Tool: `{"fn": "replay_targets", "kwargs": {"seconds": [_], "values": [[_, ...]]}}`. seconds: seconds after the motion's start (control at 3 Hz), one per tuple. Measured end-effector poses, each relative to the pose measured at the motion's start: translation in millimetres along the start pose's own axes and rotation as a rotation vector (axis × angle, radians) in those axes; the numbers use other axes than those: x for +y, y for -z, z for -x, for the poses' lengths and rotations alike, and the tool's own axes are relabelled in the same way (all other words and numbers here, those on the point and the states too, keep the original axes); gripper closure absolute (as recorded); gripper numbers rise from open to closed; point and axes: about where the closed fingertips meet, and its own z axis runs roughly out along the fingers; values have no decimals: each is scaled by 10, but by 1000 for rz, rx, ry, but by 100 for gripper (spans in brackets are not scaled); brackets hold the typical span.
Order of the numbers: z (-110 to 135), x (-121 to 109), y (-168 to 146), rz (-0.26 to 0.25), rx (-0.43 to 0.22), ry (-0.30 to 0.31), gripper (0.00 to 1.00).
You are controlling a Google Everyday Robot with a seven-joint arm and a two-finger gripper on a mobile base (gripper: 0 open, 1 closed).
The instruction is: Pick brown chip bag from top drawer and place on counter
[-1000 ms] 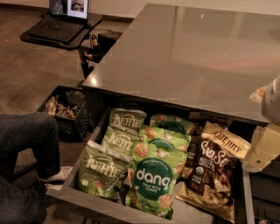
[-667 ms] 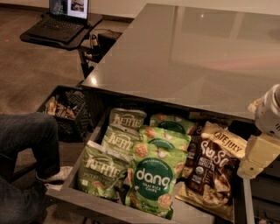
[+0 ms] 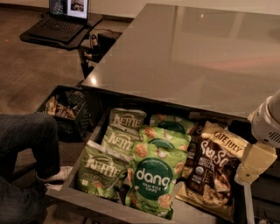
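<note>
Status: nothing in the task is done yet. The brown chip bag (image 3: 213, 173) lies flat in the open drawer (image 3: 83, 162), at its right end, with the tan band toward the back and the pictured chips toward the front. Its left edge touches the green dang bags (image 3: 153, 180). The green Kettle bags (image 3: 114, 146) are further left and well apart from it. The tabletop (image 3: 197, 57) above the drawer carries no bag. You have the whole sequence ahead of you: grasp, lift out of the drawer, carry up and back, set down on the tabletop.

Arm pose: only the last part of the arm is in view, coming in from the right edge. There is a white rounded housing up high and a tan block below it. The end effector (image 3: 253, 165) hangs just beside the bag's right edge, at about the level of the bag's upper half. It does not appear to hold anything. You cannot tell whether it is released or clenched.

Judgement: this reads as the approach before the grasp. The end effector sits to the side of the bag rather than over its middle, so expect a leftward correction.

Also noted: a black crate (image 3: 65, 109) and a person's leg (image 3: 30, 135) to the left of the drawer, and a laptop (image 3: 65, 13) beyond them.
</note>
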Motion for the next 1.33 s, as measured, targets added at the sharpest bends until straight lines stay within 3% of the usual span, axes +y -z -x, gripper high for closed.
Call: {"fn": "replay_targets", "kwargs": {"seconds": [0.33, 0.67, 1.33], "values": [[-31, 59, 38, -31, -21, 9, 0], [-15, 55, -116, -51, -31, -16, 0], [23, 37, -570, -5, -26, -51, 0]]}}
